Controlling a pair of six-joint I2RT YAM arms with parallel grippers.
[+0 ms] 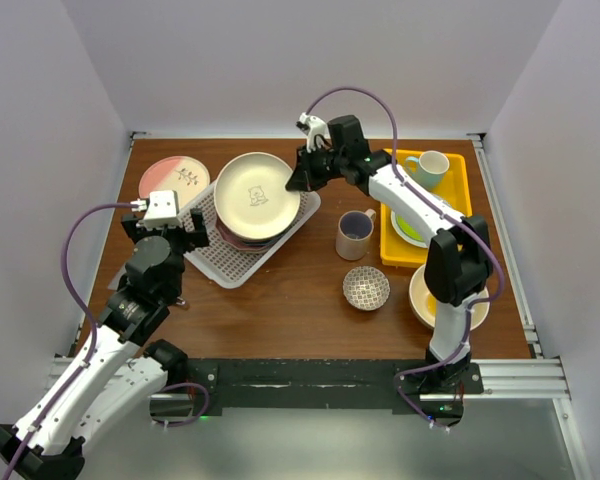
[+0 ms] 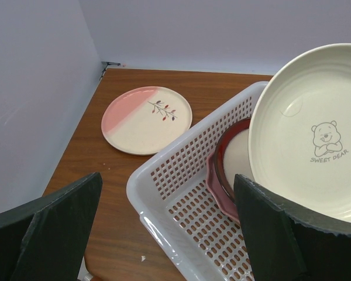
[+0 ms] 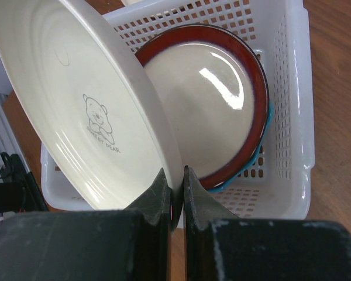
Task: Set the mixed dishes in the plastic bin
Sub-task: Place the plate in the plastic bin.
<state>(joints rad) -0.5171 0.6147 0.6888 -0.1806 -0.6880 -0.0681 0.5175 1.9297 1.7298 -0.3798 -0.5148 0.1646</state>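
Note:
My right gripper (image 1: 298,180) is shut on the rim of the cream bear plate (image 1: 256,194) and holds it tilted over the white plastic bin (image 1: 242,262). In the right wrist view the gripper (image 3: 176,180) pinches the plate (image 3: 82,111) above a red-rimmed plate (image 3: 205,99) stacked on a blue one in the bin (image 3: 289,117). My left gripper (image 1: 166,236) is open and empty at the bin's left corner (image 2: 164,199). A pink-and-cream plate (image 1: 173,181) (image 2: 146,119) lies on the table left of the bin.
A beige mug (image 1: 355,234), a small patterned bowl (image 1: 365,288) and a large cream bowl (image 1: 432,300) stand on the table to the right. A yellow tray (image 1: 462,180) holds a teal mug (image 1: 428,169) and a green dish (image 1: 408,228).

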